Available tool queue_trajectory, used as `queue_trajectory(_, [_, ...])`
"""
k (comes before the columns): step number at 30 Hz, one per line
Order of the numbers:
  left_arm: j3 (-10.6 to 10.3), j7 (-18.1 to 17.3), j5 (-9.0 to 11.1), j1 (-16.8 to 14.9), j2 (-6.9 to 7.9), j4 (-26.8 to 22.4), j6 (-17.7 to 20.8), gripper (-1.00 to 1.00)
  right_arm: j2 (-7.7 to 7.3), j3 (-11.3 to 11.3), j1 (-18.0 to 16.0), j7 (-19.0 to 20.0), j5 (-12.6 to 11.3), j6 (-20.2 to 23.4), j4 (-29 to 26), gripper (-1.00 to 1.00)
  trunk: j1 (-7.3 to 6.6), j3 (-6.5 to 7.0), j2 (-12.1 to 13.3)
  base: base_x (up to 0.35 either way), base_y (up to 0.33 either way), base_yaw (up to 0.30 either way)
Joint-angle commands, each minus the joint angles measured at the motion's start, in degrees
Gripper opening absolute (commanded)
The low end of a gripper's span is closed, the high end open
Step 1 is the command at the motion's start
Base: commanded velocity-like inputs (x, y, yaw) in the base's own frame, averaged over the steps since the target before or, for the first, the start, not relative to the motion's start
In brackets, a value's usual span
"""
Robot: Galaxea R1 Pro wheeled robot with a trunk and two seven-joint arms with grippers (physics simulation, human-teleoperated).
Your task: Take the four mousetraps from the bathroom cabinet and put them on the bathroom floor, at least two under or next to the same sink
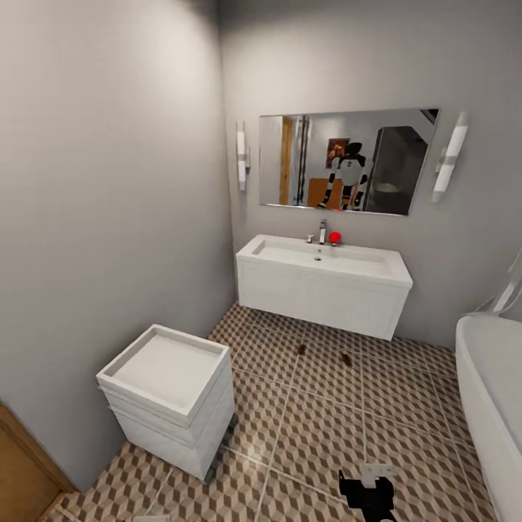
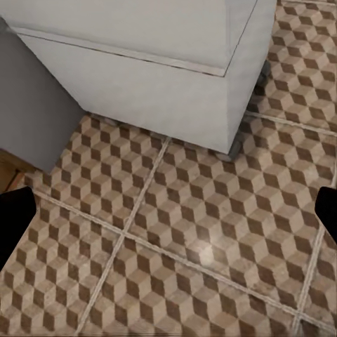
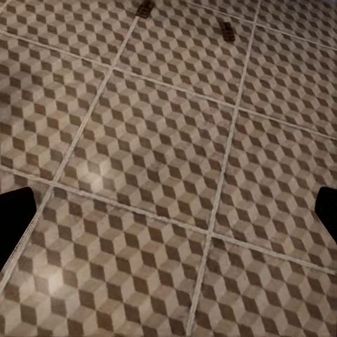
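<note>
Right gripper [image 3: 168, 210] spread wide, empty, above bathroom floor [image 3: 161, 161]. Left gripper [image 2: 168, 210] likewise wide, near white drawer unit [image 2: 154, 77]. Two mousetraps [image 3: 226, 29] well ahead, beside sink [image 1: 322, 279]. Risk judged: trampling those on approach; two traps unaccounted for.

You have a wide mirror [image 1: 348, 161] on the far grey wall, and a slim white wall lamp [image 1: 241, 155] hangs at one end of the mirror with a second, tilted lamp [image 1: 449, 156] at the other. Below the mirror a small red ball [image 1: 334, 237] sits just beside a chrome tap [image 1: 322, 230]. Well below and to the left of the mirror stands a small white drawer unit [image 1: 170, 399] against the side wall, and the rim of a white bathtub [image 1: 486, 395] curves in low to the mirror's right.
</note>
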Motion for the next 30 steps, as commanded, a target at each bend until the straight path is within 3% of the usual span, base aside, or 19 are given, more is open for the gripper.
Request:
queue_trajectory(1, [-0.5, 0.1, 0.3, -0.1, -0.05, 0.2, -0.3, 1.00, -0.01, 0.5, 0.0, -0.2, -0.4, -0.1, 0.0, 1.00, 0.04, -0.13, -0.1, 0.000, 0.000, 0.291])
queue_trajectory(30, [-0.5, 0.1, 0.3, -0.1, -0.05, 0.2, -0.2, 1.00, -0.01, 0.5, 0.0, -0.2, -0.4, -0.1, 0.0, 1.00, 0.04, -0.13, -0.1, 0.000, 0.000, 0.291])
